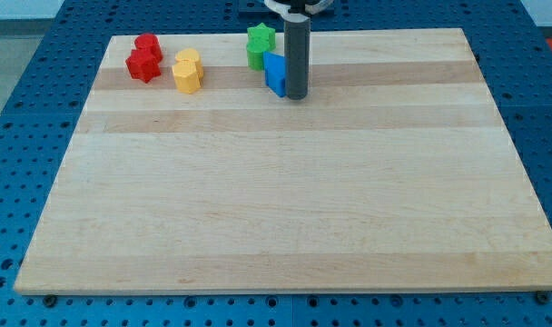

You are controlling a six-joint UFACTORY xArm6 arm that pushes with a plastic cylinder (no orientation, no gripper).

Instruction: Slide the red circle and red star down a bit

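Near the view's top edge, a little right of the middle, my tip (296, 96) stood on the wooden board (285, 218). The dark rod came straight down from the arm (296, 7) above, and its end rested on the wood. It was only a plain rod, with no parts to spread or press together, and it was pinching nothing. A blue block (275, 74) sat right against the rod's left side, so close that they looked like they were touching, but I could not be sure of that. I could not make out the blue block's shape. Just above the blue block, closer to the top edge, sat a green block (260, 45) that looked like a star. Over at the view's top left corner of the board were the two red ones. The red circle (148, 44) sat nearest the top edge, and the red star (142, 65) sat just below it, touching it. Just to the right of the red star was a yellow block (187, 72), close by but not touching the red ones; its shape was hard to tell. My tip was well apart from both red blocks, far off to their right. The board lay on a blue table (22, 109) with rows of small holes.
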